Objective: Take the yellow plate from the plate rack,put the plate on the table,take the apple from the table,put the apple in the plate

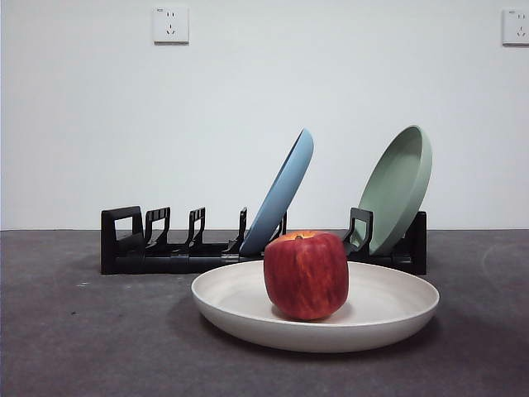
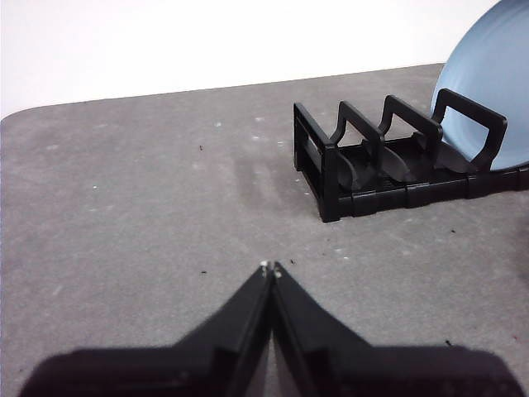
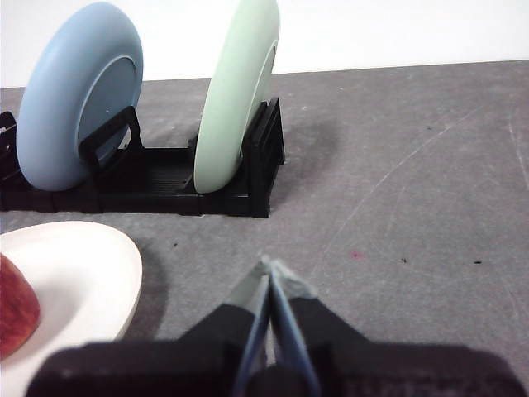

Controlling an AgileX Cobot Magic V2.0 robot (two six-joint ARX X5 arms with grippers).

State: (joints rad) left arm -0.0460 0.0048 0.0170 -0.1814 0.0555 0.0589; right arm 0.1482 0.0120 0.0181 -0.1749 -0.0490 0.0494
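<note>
The cream yellow plate (image 1: 388, 310) lies flat on the dark grey table (image 1: 74, 347) in front of the black plate rack (image 1: 165, 248). The dark red apple (image 1: 306, 275) stands in the plate's middle. In the right wrist view the plate's edge (image 3: 83, 273) and a slice of the apple (image 3: 15, 308) show beside my right gripper (image 3: 271, 266), which is shut and empty, apart from the plate. My left gripper (image 2: 271, 267) is shut and empty over bare table, short of the rack's end (image 2: 331, 165).
A light blue plate (image 1: 285, 192) and a sage green plate (image 1: 398, 186) lean in the rack. Both also show in the right wrist view, blue plate (image 3: 78, 107) and green plate (image 3: 235, 99). Wall sockets (image 1: 170, 25) are behind.
</note>
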